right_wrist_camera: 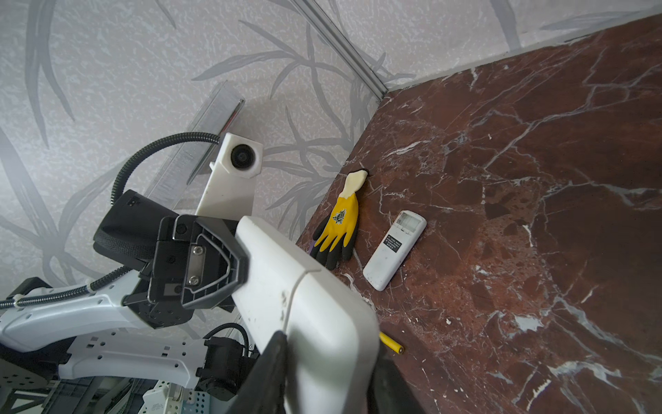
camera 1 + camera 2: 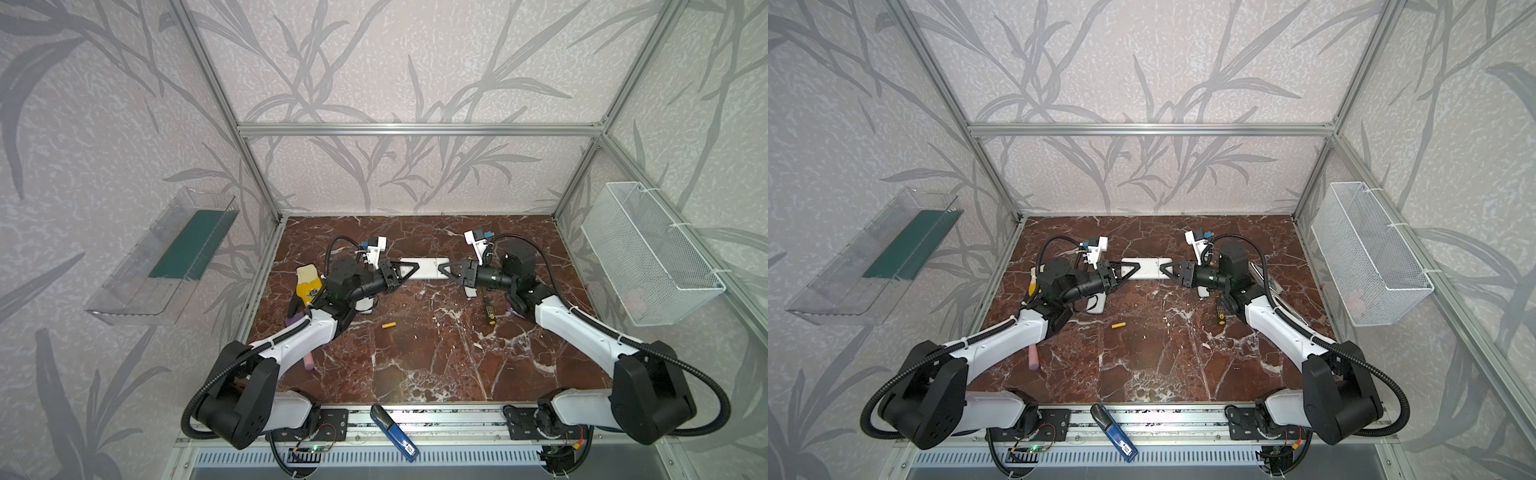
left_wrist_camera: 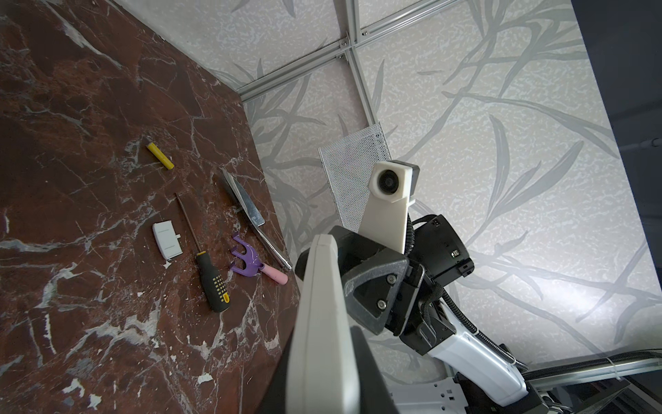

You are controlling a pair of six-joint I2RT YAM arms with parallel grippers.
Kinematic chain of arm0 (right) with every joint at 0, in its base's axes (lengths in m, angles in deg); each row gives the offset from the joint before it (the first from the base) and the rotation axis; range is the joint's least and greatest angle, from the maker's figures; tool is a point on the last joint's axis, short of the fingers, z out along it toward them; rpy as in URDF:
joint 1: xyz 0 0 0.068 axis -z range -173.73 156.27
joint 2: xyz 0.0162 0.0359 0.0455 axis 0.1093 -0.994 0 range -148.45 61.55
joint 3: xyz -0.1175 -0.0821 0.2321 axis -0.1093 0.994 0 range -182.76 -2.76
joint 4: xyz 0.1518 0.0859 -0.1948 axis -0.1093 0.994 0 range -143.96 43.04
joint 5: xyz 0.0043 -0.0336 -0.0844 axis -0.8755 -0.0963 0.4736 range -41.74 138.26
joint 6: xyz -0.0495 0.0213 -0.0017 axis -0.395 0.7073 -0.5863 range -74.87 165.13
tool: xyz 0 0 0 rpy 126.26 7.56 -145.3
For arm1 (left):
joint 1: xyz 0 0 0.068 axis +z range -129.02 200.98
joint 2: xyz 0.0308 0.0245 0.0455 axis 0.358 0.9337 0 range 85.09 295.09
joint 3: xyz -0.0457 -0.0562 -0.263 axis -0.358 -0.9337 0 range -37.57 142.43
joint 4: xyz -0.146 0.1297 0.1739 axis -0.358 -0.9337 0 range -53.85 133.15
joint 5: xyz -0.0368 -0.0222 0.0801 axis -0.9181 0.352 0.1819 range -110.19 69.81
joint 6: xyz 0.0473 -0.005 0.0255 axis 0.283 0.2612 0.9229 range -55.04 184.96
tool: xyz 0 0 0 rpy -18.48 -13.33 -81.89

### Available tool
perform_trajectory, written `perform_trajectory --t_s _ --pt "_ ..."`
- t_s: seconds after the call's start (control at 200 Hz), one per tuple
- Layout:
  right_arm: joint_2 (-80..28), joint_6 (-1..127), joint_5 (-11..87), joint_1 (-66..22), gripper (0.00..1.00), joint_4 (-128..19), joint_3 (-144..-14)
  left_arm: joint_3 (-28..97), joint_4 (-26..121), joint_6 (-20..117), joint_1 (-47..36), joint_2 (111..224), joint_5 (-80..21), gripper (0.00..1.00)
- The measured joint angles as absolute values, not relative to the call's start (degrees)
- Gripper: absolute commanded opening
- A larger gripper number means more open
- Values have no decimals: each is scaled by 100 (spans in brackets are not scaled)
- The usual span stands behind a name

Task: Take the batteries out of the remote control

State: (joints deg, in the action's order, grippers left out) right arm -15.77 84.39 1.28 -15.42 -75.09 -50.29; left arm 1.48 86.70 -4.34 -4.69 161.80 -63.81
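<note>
A smooth, slab-shaped white remote point(image 2: 428, 268) hangs level above the table, just below the centre of both top views. Each end is pinched by black, triangular-framed fingers. The left gripper point(image 2: 411, 270) is closed narrowly on its left end and the right gripper point(image 2: 444, 270) on its right end. In the wrist views the casing shows as matte plastic with rounded corners and a few dark scuffs. Its battery bay does not show.

One yellow battery point(image 2: 389, 325), a slim, glossy cylinder, lies loose on the table point(image 2: 415, 365). It is below and slightly left of the held remote, well apart from both grippers.

A second remote point(image 1: 394, 249), white with a small screen and a black label, lies flat just beside one yellow-and-black knitted glove point(image 1: 342, 224) at centre left. At centre right lie four things:
- one small white ribbed battery cover point(image 3: 166, 240)
- one screwdriver point(image 3: 211, 276) with a thin steel shaft and a black-and-yellow grip
- one purple plastic rake point(image 3: 250, 263) with a pink handle
- one shiny metal knife point(image 3: 247, 206)

The tabletop is polished red-brown marble veined in white. Aluminium framing holds walls papered pale grey with darker leaf sprays. A white wire-mesh basket point(image 2: 652, 253) hangs on the right wall, and a clear plastic tray point(image 2: 166, 257) with a green floor hangs on the left.
</note>
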Motion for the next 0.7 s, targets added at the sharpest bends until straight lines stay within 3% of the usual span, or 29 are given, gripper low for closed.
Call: perform_trajectory --t_s 0.215,0.47,0.7 --pt "-1612 8857 -73 -1426 27 -7952 -5005 130 8952 -576 -469 16178 -6377 0" --pt "-1560 8606 14 -1419 43 -7681 -5027 124 8971 -681 -489 16180 -6381 0" --pt "-1291 8013 524 -1463 43 -6888 -5101 115 8954 -727 -522 16248 -6381 0"
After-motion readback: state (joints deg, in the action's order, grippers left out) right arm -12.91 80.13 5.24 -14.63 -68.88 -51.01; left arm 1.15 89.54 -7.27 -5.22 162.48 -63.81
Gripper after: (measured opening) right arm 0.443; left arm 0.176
